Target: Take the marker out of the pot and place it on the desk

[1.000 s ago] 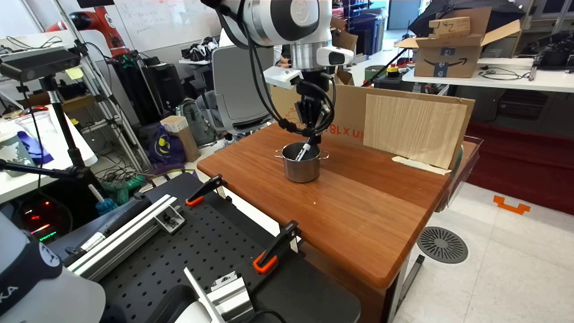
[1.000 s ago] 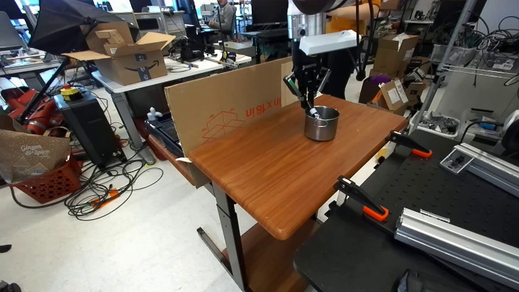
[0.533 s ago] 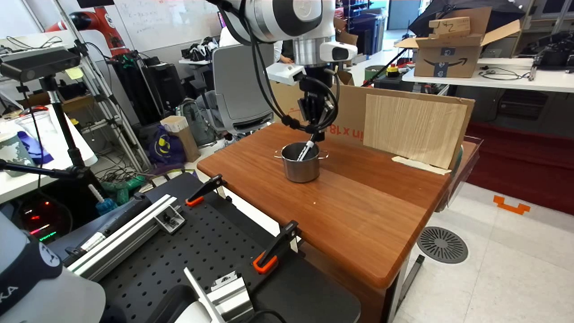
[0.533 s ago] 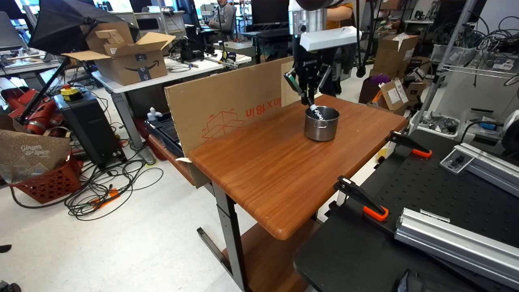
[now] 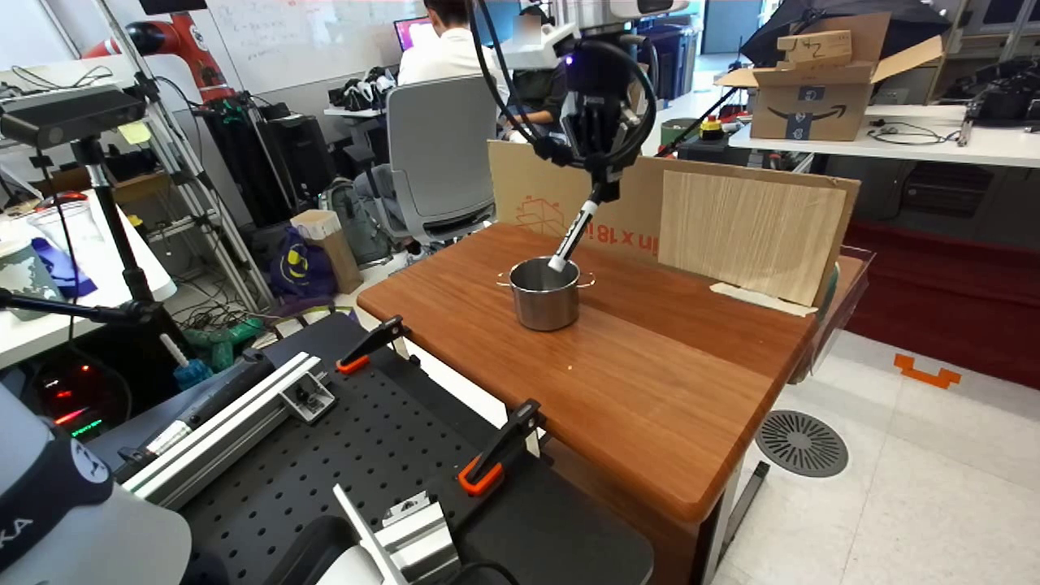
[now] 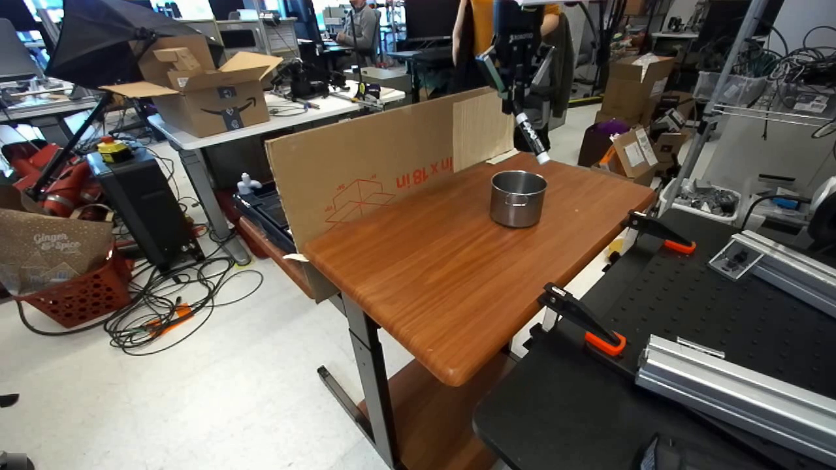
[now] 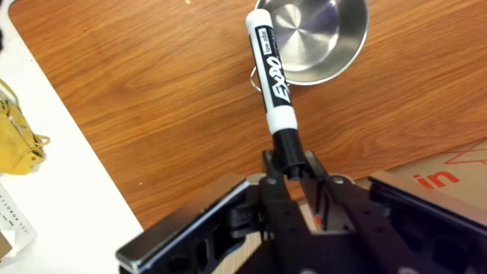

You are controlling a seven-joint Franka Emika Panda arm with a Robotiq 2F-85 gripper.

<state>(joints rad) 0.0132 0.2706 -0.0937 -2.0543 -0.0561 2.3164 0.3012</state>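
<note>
Wooden table (image 6: 424, 261), gripper (image 7: 292, 163) up over it, jaws nearly together, clamped on something slim. Metal pot (image 6: 518, 212) stands upright on the table. The marker (image 7: 274, 87) is what's held, by its black end, tilted in the air, clear of the pot. Lift-out looks done, placing isn't; next probably needs shifting past the rim, lowering, letting go. White barrel, black EXPO label.

An open carton (image 5: 812, 99) tops a white table (image 5: 999, 148).
</note>
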